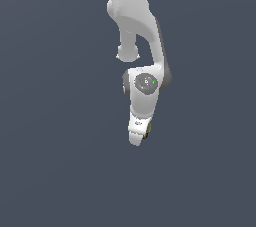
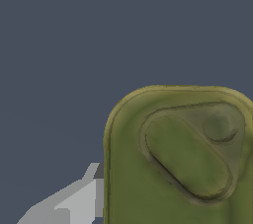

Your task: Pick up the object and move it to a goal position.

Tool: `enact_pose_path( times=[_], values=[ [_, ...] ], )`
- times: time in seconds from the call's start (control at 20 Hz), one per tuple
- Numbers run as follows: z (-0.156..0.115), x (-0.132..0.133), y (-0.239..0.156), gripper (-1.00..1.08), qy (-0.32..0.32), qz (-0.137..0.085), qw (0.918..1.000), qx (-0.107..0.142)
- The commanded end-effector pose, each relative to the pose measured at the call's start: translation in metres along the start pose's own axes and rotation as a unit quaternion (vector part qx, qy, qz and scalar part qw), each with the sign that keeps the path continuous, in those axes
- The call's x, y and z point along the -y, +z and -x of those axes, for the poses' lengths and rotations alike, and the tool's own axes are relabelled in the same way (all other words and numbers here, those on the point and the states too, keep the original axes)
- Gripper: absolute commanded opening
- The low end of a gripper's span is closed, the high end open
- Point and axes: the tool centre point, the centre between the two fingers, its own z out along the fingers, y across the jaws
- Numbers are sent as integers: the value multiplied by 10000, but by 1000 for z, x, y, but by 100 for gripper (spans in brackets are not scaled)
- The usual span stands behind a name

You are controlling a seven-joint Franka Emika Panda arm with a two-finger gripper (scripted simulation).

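While one olive-green can (image 2: 180,164) fills the wrist view, one pincer (image 1: 138,134) appears clamped on it.

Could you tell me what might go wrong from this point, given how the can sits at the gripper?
1. In the wrist view the olive can fills much of the frame with only one finger showing beside it; whether both pads hold it cannot be told, so it may slip.
2. In the exterior view the gripper hides nearly all of the can, leaving a sliver at its edge; an off-centre hold could let it twist.
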Motion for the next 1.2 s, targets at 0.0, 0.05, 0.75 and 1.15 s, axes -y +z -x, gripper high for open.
enact_pose_path(
  times=[0.0,0.05,0.75,1.15],
  values=[
    [0,0,0,-100,-1,4,10000,-1],
    [0,0,0,-100,-1,4,10000,-1],
    [3,-1,-11,-100,-1,4,10000,-1],
    [16,-4,-62,-100,-4,5,10000,1]
  ],
)
